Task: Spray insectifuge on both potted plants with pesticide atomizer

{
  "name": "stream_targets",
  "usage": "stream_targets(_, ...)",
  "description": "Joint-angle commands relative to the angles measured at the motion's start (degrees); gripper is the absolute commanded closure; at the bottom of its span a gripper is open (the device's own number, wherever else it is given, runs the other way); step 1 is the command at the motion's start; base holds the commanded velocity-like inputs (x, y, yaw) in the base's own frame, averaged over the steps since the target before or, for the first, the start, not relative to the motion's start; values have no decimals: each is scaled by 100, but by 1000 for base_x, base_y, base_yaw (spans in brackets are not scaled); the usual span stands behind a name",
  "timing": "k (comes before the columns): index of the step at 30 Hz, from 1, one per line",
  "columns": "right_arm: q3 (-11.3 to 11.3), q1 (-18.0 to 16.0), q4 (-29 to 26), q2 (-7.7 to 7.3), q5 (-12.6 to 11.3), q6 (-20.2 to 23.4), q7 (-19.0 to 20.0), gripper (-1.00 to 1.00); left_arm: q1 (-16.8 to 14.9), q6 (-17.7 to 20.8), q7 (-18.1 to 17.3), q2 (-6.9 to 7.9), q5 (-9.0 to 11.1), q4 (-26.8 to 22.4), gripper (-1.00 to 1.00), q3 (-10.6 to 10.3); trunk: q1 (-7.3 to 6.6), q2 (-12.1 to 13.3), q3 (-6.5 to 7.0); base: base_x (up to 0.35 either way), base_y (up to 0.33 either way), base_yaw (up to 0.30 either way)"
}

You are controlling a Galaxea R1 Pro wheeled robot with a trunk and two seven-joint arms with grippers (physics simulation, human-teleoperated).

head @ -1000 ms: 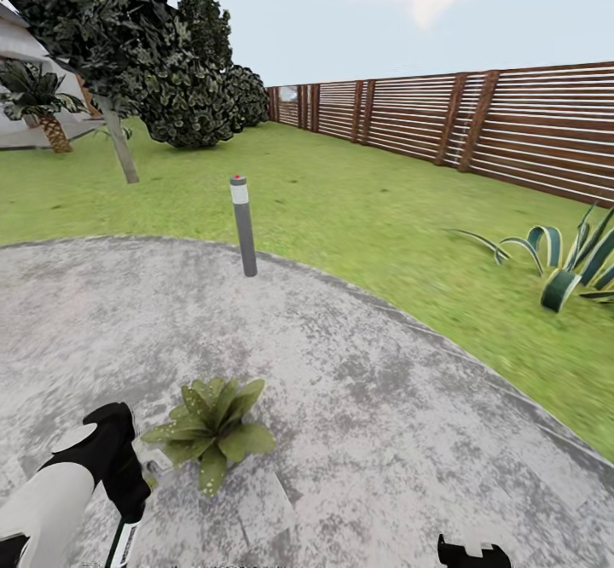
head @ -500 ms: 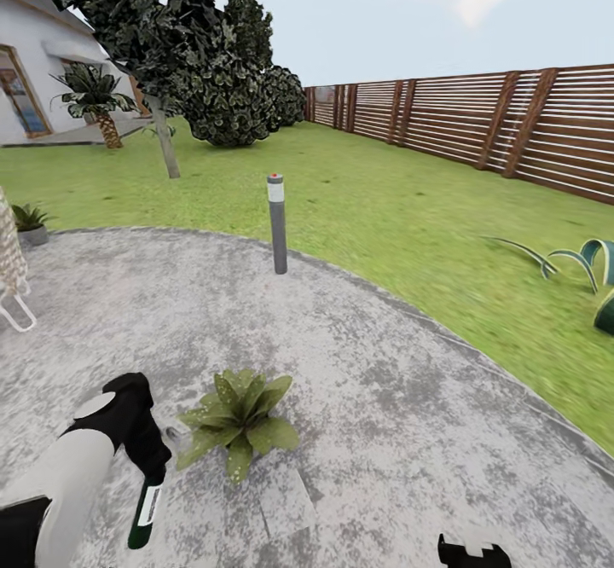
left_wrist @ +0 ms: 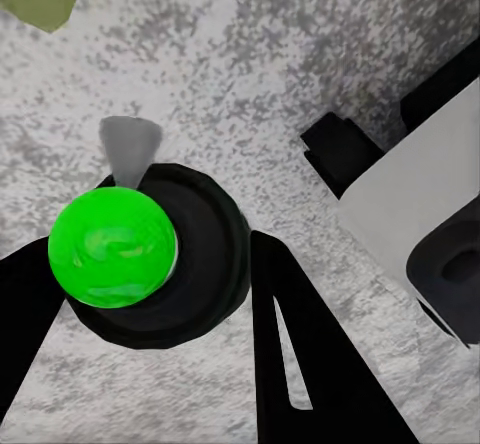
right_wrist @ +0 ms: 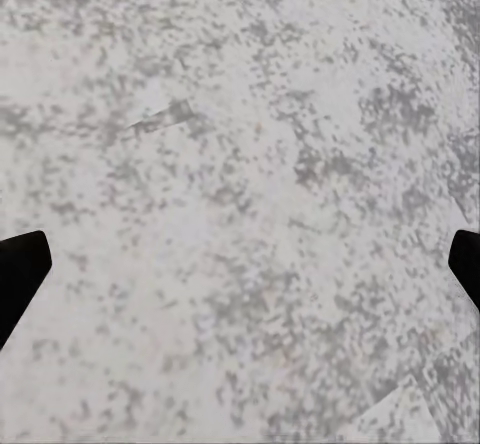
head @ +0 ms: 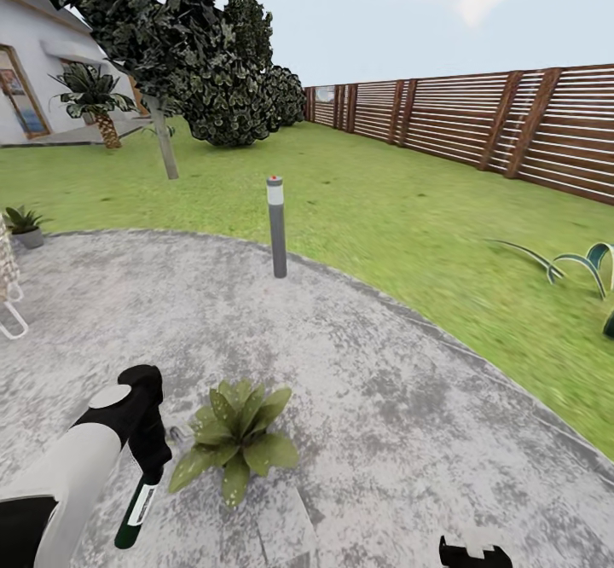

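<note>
Grey mottled patio [head: 409, 397]: one potted plant [head: 234, 438] stands on it, near the robot. A second potted plant [head: 24, 224] sits at the patio's far left edge, by the lawn [head: 401, 210].

Pesticide atomizer [head: 136, 510]: dark bottle with white label, hanging downward from the left claw [head: 150, 466], just left of the near plant's leaves and apart from them. Against half a second ago, the bottle is tilted further from the plant.

Left claw: clamped on the atomizer; the left wrist view shows black fingers [left_wrist: 300, 354] either side of the dark round body with a bright green disc at its centre.

Right claw [right_wrist: 240, 264]: fingertips wide apart over bare paving.

Grey bollard lamp [head: 276, 225]: upright at the patio rim, unchanged. Brown slatted fence [head: 477, 129] behind.
</note>
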Motion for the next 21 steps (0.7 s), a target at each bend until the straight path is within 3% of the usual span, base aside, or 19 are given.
stream_targets(1,-45,-3,7,1,60,-18,-18,-100,-2,57,-49,-8,-54,-7,100,28,2,-2,-5,313,0,0)
stream_targets(9,-45,-4,-8,9,60,-19,-28,-100,-1,57,-49,-11,-26,-9,100,33,2,-2,-5,264,-134,105)
stream_targets(21,-45,-4,-10,9,60,-19,-29,-100,-1,67,-49,-116,-59,-9,100,15,2,-2,-5,20,-271,254)
